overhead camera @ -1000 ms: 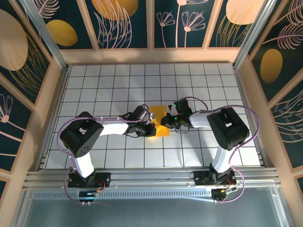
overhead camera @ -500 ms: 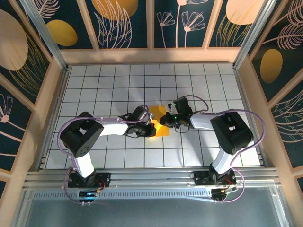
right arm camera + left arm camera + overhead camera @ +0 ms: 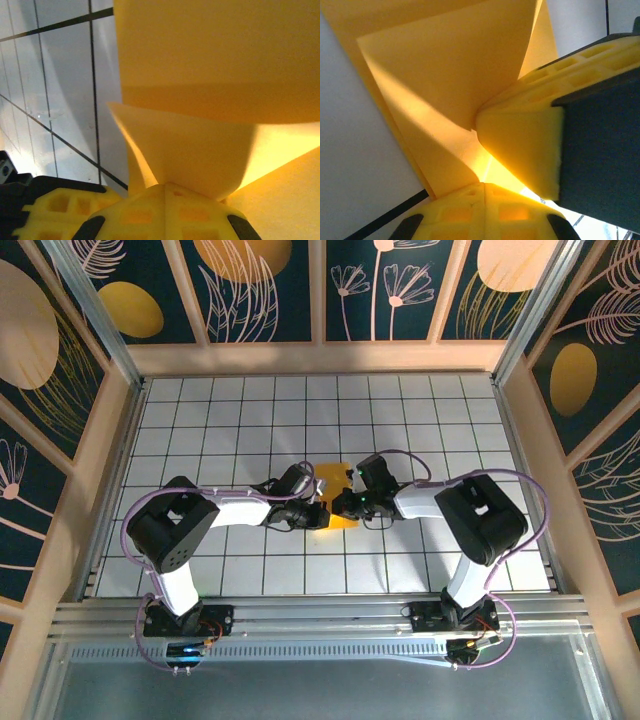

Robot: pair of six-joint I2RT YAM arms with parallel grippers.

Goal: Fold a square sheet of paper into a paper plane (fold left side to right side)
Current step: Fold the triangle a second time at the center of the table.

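At the near edge of your white tiled table (image 3: 230, 420), the two arms are bolted side by side, and both reach inward so that their claws meet around the middle of the grid. Your left gripper (image 3: 322, 510) comes in from the left and your right gripper (image 3: 347, 504) from the right, close together. The thin orange-yellow square sheet of paper (image 3: 342, 522) lies partly under them, already folded into layered flaps.

From your left wrist, the left gripper (image 3: 485, 187) is clenched, its yellow tips meeting at the lower edge of the paper (image 3: 445, 65). You cannot tell whether a layer sits between them. A yellow finger (image 3: 520, 145) of the other claw presses in just beside it, against a raised triangular flap.

From your right wrist, the right gripper (image 3: 165, 186) is closed tight on a fold of the paper (image 3: 215, 60), which rises from the fingertips and curves upward.

Beyond the paper the tiles run on to the dark patterned wall panels with golden ovals (image 3: 130, 308).
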